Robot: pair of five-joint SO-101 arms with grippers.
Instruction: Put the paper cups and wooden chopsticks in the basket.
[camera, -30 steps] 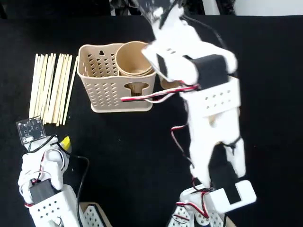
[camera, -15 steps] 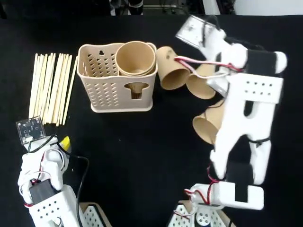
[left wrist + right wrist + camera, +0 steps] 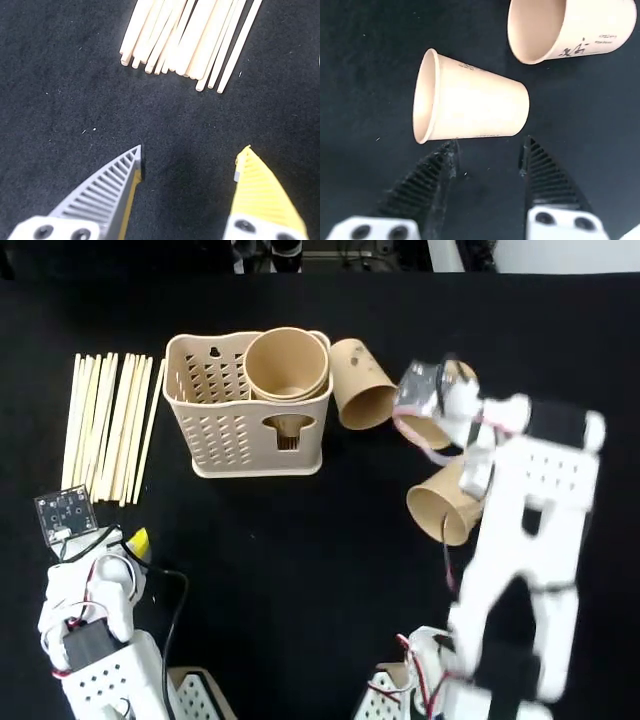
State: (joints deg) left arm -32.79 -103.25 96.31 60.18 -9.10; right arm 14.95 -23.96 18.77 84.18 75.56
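The basket is a beige plastic tub with rows of small holes in its walls and a handle slot in the side. It stands upright on the black table. A stack of tan paper cups sits nested inside it, mouths up, at the end nearer the right arm.

Three more cups lie on their sides on the table. The cup by the basket is just beside the basket's wall. The middle cup is partly hidden under the right arm's wrist. The near cup shows its open mouth and is partly covered by the arm.

In the right wrist view, the right gripper has its black fingers spread and holds nothing. Its tips are just short of a tan cup on its side, which has small dark print on its wall. Another cup lies beyond.

The chopsticks are pale, plain wood. They lie side by side in a row on the far side of the basket from the right arm, not touching the basket.

The left gripper is spread wide, with one grey finger and one yellow. It is empty and sits over bare table near the chopstick ends.
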